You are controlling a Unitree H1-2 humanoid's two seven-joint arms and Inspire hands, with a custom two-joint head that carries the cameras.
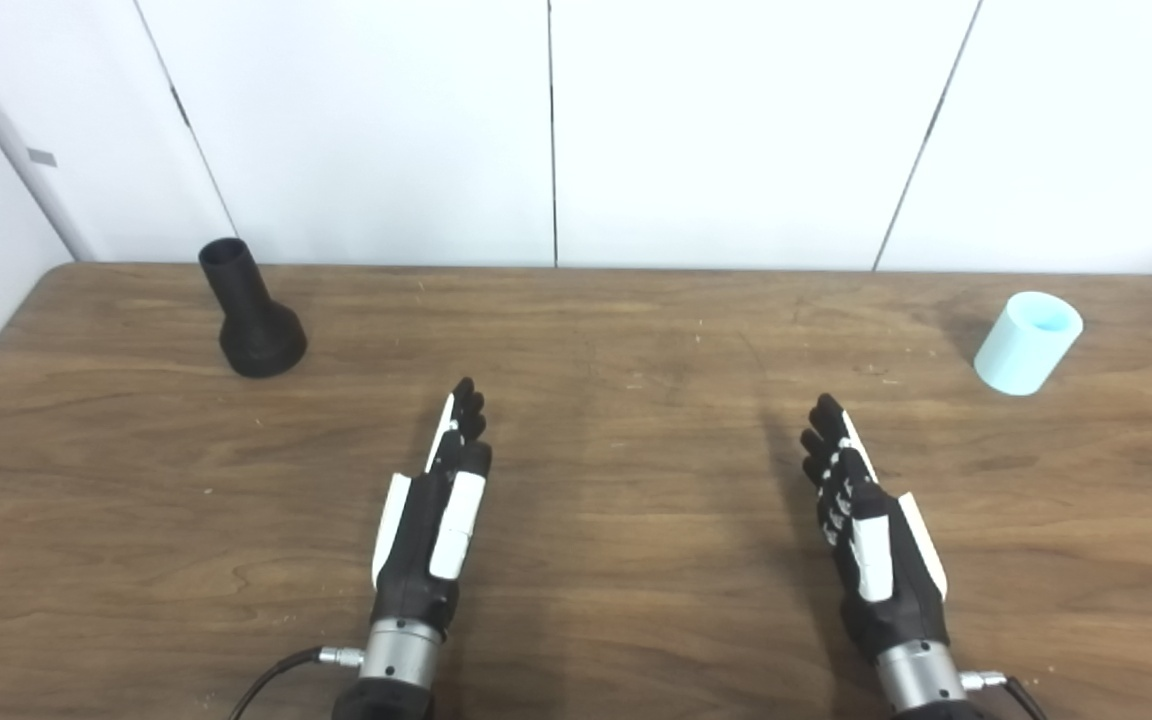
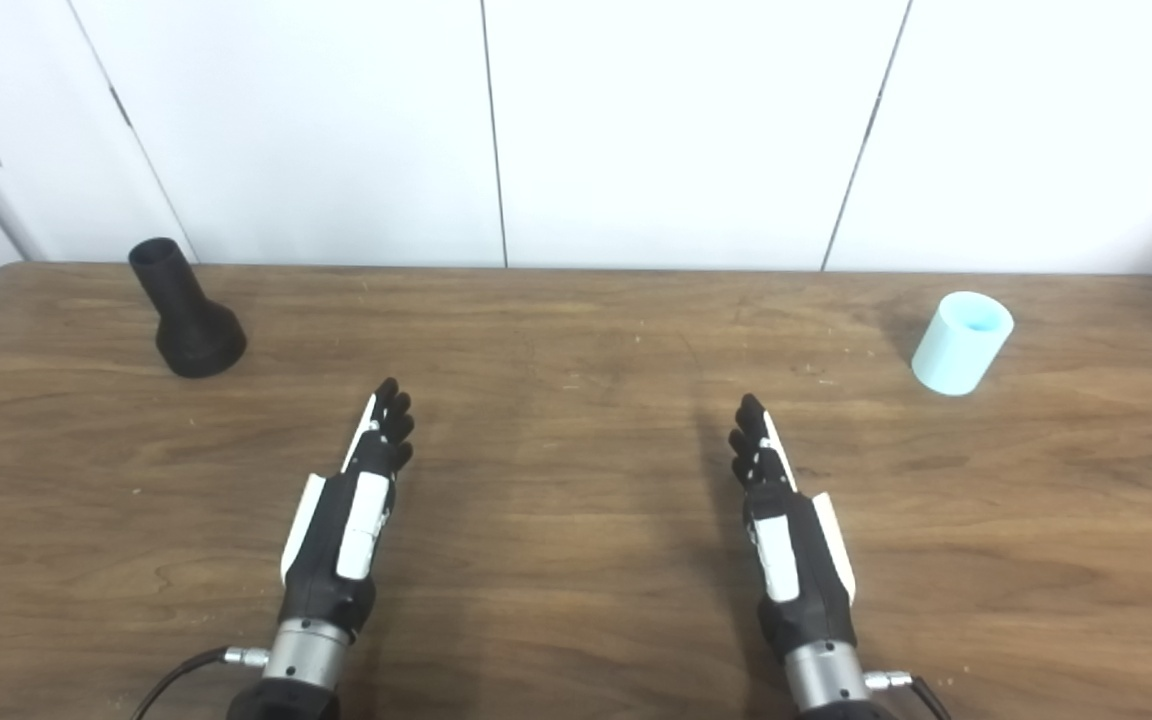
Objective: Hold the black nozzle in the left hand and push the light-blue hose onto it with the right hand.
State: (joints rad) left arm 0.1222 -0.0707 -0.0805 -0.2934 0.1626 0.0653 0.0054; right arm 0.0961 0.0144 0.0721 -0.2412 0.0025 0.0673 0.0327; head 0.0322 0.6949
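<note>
Over the near middle of the wooden counter (image 1: 636, 560), the left hand (image 1: 436, 510) and right hand (image 1: 871, 520) hover side by side, fingers stretched straight and forward, holding nothing and touching nothing. Well beyond the left hand, near the far left corner, the black nozzle (image 1: 248, 312) stands on its wide base, narrow mouth tilted up. Far right, the light-blue hose (image 1: 1026, 343), a short tube, stands apart from everything. Bare wood lies between hands and both pieces; white wall panels (image 1: 736, 130) close the far edge.
</note>
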